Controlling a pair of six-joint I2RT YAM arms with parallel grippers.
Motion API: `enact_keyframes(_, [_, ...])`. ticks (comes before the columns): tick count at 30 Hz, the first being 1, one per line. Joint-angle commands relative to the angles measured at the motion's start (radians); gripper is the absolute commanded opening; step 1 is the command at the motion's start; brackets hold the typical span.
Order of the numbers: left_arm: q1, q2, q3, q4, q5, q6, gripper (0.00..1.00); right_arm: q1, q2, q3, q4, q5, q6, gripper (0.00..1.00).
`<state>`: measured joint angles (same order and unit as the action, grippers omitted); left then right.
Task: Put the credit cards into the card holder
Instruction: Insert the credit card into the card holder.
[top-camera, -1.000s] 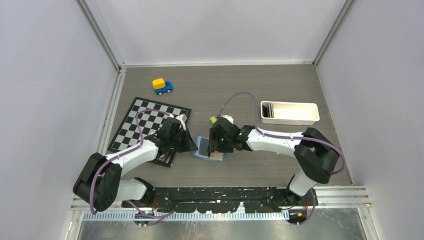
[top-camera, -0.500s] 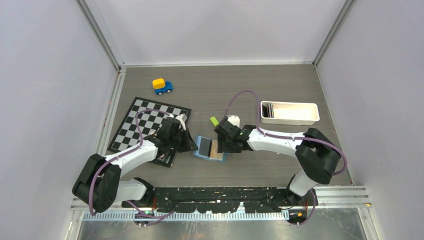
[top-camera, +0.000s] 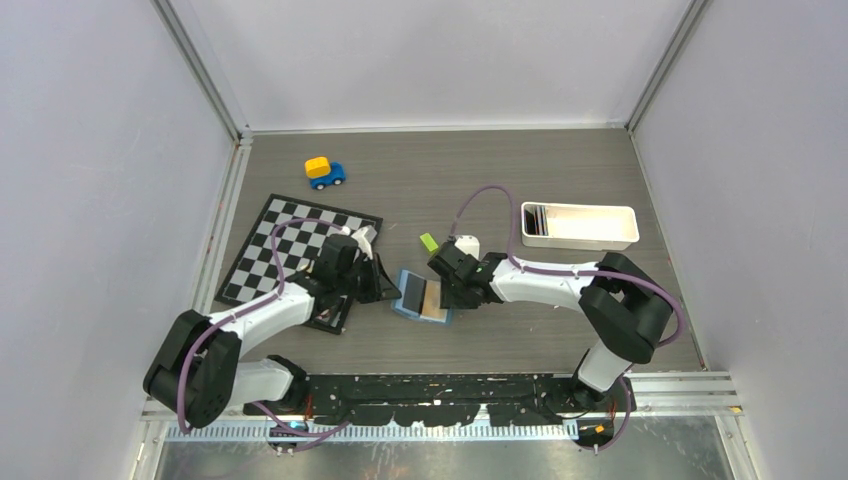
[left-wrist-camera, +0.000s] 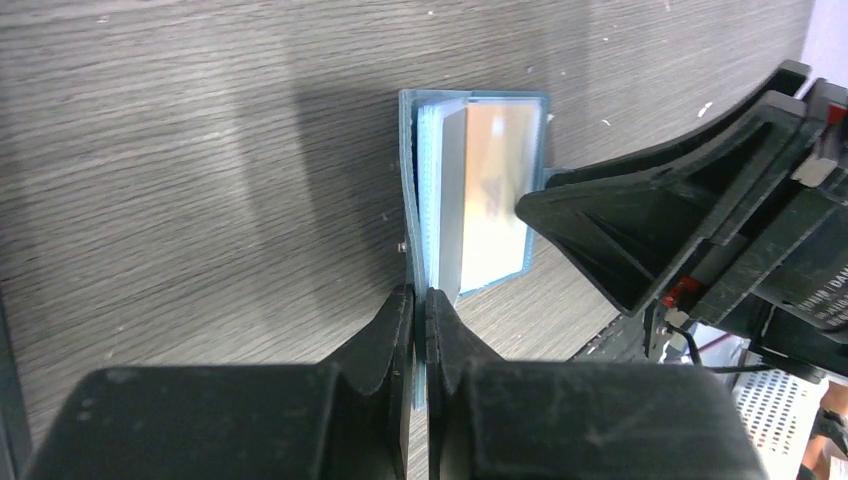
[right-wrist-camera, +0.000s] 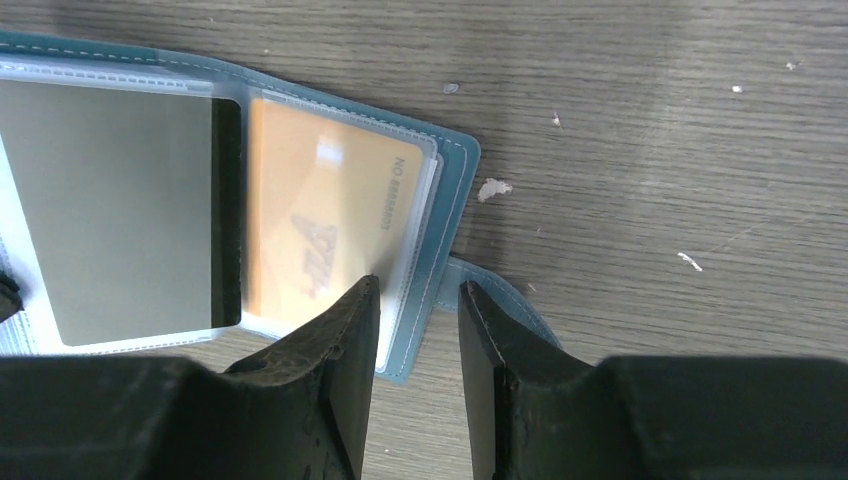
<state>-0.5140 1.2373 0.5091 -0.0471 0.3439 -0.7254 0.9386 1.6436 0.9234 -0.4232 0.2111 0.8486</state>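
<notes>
- The card holder (top-camera: 421, 297) lies open on the tabletop (top-camera: 520, 170), its left side held up off it by the left claw. It is roughly midway between the left and right edges and closer to the near edge than to the far one.
- Its clear sleeves carry two cards side by side. We see a dark grey card (right-wrist-camera: 120, 210) in the sleeve on the left arm's side and a tan-gold card (right-wrist-camera: 320, 215) in the sleeve on the right arm's side. Both sit inside the holder's outline.
- The left claw (left-wrist-camera: 420, 298) is pressed together on the holder's teal cover at the holder's left edge. A thin strip of that cover runs between its fingers.
- The right claw (right-wrist-camera: 418, 290) has its jaws partly spread and grips nothing.
- One right finger hangs over the tan-gold card's sleeve and the other just outside the holder's right edge, so that edge shows in the gap between them. We cannot tell whether the fingertips touch the holder.
- A white tray (top-camera: 590, 243) stands near the right edge of the tabletop, well apart from the holder. At its left end, what appear to be further dark cards (top-camera: 538, 218) stand on edge, too small in this view to count.
- A lime-green block (top-camera: 428, 241) lies just beyond the holder, toward the far edge.
- A chequered mat (top-camera: 250, 262) lies near the left edge, and the left arm reaches across its near corner.
- A blue-and-yellow toy car (top-camera: 324, 172) stands beyond the mat, toward the far left corner.
</notes>
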Motion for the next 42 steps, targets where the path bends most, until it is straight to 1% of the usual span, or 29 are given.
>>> enact_keyframes(1, [0.000, 0.001, -0.024, 0.151, 0.094, -0.023, 0.00, 0.002, 0.046, -0.019, 0.059, -0.027, 0.033, 0.39])
enact_keyframes(3, [0.000, 0.008, -0.030, 0.184, 0.108, -0.035, 0.00, 0.002, 0.053, -0.019, 0.064, -0.033, 0.034, 0.39])
enact_keyframes(19, [0.000, 0.076, -0.045, 0.265, 0.147, -0.062, 0.00, 0.002, 0.070, -0.024, 0.075, -0.050, 0.040, 0.37])
enact_keyframes(42, [0.000, 0.122, -0.054, 0.351, 0.194, -0.080, 0.00, 0.000, 0.087, -0.017, 0.074, -0.059, 0.041, 0.37])
